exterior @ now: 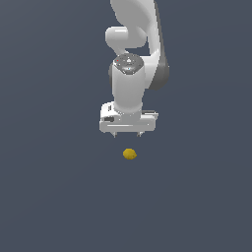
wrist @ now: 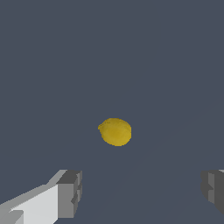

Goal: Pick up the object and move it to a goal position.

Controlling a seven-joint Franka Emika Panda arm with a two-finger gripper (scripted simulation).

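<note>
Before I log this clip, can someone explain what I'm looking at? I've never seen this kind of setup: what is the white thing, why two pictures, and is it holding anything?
These are simulator renders, not real footage. The white thing is a robot arm ending in a gripper, a two-fingered clamp pointing down. The exterior view looks at the whole arm from outside. The wrist view comes from a camera on the arm's wrist, looking past the two grey fingertips. On the plain dark floor lies one small yellow lemon, under the clamp. Nothing is held: the fingers stand wide apart, and the lemon lies clear of them.
</note>
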